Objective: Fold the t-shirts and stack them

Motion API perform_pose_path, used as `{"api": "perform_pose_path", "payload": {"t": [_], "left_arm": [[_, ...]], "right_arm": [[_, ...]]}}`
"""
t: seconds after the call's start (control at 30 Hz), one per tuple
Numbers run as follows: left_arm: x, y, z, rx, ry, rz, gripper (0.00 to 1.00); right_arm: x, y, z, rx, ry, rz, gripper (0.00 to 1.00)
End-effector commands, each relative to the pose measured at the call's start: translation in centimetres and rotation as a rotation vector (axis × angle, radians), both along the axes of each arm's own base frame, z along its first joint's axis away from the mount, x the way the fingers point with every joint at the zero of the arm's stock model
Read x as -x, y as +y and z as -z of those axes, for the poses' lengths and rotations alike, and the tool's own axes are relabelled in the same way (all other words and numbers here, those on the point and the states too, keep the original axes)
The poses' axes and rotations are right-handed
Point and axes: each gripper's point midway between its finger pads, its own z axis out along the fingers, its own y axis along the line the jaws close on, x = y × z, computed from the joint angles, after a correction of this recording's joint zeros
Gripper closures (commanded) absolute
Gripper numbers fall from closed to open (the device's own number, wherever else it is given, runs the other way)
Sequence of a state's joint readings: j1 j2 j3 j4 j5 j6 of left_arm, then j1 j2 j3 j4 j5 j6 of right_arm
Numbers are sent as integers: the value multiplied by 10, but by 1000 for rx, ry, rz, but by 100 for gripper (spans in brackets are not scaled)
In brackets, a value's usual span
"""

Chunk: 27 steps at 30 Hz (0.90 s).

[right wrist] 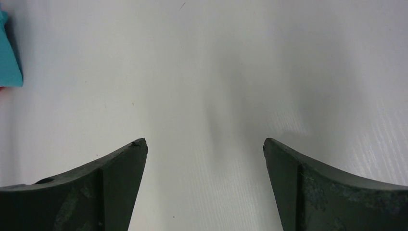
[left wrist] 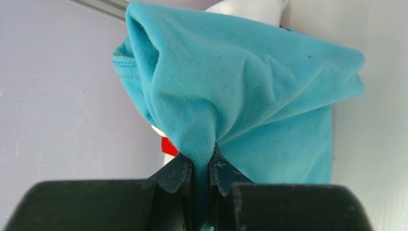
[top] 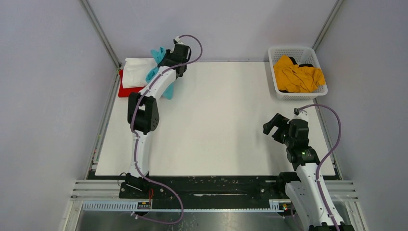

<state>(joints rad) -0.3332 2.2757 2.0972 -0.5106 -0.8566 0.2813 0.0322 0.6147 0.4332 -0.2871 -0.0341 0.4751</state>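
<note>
My left gripper (top: 166, 58) is at the table's far left corner, shut on the turquoise t-shirt (top: 157, 54). In the left wrist view the turquoise t-shirt (left wrist: 250, 96) bunches up from between my closed fingertips (left wrist: 179, 174) and fills most of the frame. A folded white t-shirt (top: 135, 71) lies on a red t-shirt (top: 125, 91) just left of that gripper; slivers of both show in the left wrist view. The mustard yellow t-shirt (top: 296, 74) lies crumpled in the basket. My right gripper (top: 272, 126) is open and empty over bare table (right wrist: 207, 96), at the near right.
A white lattice basket (top: 275, 86) stands at the far right of the white table (top: 216, 125). Grey walls and metal frame posts enclose the table on three sides. A turquoise corner (right wrist: 8, 57) shows at the left edge of the right wrist view.
</note>
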Motion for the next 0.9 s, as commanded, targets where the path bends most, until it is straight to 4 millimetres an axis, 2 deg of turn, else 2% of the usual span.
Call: {"api": "perform_pose_path", "payload": {"t": [0.0,0.27,0.4,0.67,0.87], "left_arm": [[-14,12,-57,-62,-125,-20,100],[-14,14,-113,-72,-215,16,100],[-13,17,-128,-51,-249,25,100],[-23,40,-126,-40,-274,-14,100],[-35,62,-113,-20,-268,-19,100]], "right_arm": [[-5,-10,-3,41,-24,40,1],[-6,-11,-2,42,-22,42,1],[-6,-10,-2,39,-22,39,1],[-6,-11,-3,45,-27,43,1],[-7,-12,-1,49,-14,45,1]]}}
